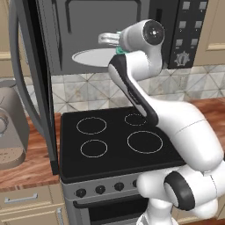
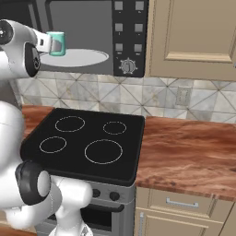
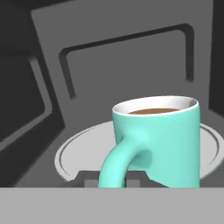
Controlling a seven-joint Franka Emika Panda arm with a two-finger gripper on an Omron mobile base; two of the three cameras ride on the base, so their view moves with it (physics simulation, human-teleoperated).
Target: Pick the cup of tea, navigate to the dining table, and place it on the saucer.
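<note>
Teal glaze fills the lower right of the hand view: the cup of tea point(image 3: 162, 140), brown liquid near its rim, handle toward the camera, with the pincer point(image 3: 113, 181) closed on that handle, its dark tips just showing at the bottom edge. In the right base view the cup point(image 2: 57, 43) sits at upper left, held above the white microwave plate point(image 2: 87, 57); whether it touches the plate I cannot tell. Around it stand the dark walls of the microwave point(image 3: 131, 61), close on both sides and behind, so the only free way is out through the front opening. The microwave door point(image 1: 33, 79) hangs open along the left of the left base view, a tall slanted edge beside the arm's path. Below lies the black stovetop point(image 2: 87, 143), flat and bare, and the reddish wooden countertop point(image 2: 189, 156) runs to the lower right. A grey coffee machine point(image 1: 11, 132) stands at far left. The white arm point(image 1: 140, 83) rises from lower right, elbow bent, wrist level, reaching into the cavity.
</note>
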